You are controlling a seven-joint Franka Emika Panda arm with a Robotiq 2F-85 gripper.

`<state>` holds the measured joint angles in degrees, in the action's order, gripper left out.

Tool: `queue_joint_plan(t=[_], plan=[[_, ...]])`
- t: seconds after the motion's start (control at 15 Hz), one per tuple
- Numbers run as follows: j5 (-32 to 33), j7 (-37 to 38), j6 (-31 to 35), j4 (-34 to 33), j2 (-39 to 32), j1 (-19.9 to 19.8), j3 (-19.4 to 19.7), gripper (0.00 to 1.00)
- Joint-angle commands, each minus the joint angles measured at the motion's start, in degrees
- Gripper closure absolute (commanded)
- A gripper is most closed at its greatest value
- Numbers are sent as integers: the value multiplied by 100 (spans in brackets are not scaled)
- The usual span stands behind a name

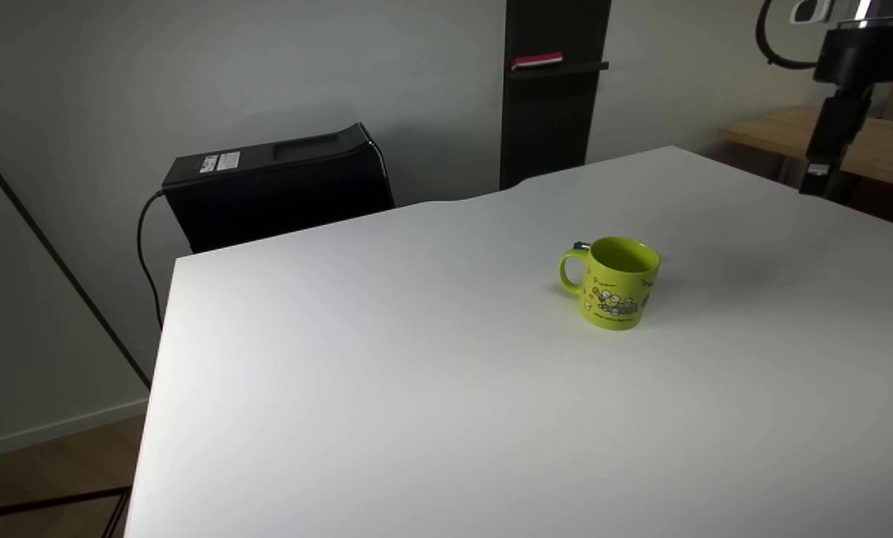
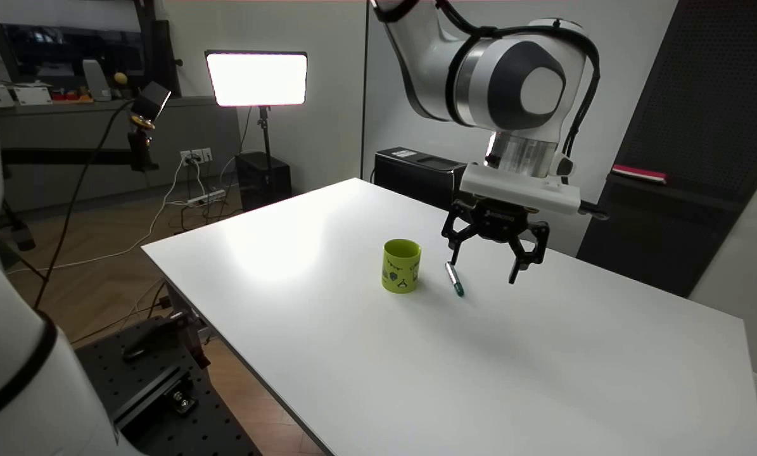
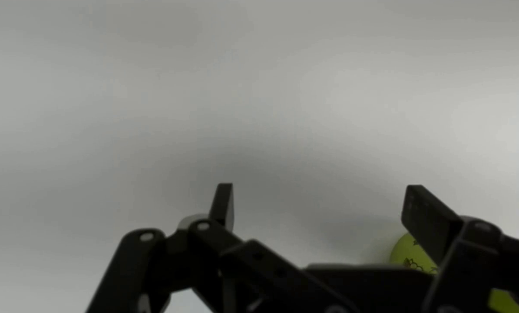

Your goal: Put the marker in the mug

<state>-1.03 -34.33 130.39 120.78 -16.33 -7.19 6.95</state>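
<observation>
The lime-green mug stands upright on the white table in both exterior views (image 1: 616, 299) (image 2: 401, 273). Part of it shows behind a finger in the wrist view (image 3: 409, 254). The marker (image 2: 455, 279), silver with a dark green end, lies on the table beside the mug. In an exterior view only a small dark end of the marker (image 1: 581, 245) shows behind the mug. It does not show in the wrist view. My gripper (image 2: 483, 271) is open and empty above the table, near the marker. The wrist view shows its fingers wide apart (image 3: 320, 187); both fingers show in an exterior view (image 1: 816, 179).
The white table (image 1: 379, 388) fills the work area. A black box-shaped device (image 1: 274, 179) stands behind the table's far edge. A dark panel (image 1: 554, 112) with a red item stands against the wall. A bright lamp panel (image 2: 256, 78) is on a stand beyond the table.
</observation>
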Motion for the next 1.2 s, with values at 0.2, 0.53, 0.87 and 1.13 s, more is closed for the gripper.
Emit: queue_joint_plan(t=[0.2,0.53,0.87,1.13], plan=[[56,302,162,-1167,-1122,-114,-387,0],[107,484,176,-1810,-1715,-76,-602,0],[181,631,332,-2213,-2064,-2,-755,0],[512,714,569,-2380,-2244,168,-749,0]])
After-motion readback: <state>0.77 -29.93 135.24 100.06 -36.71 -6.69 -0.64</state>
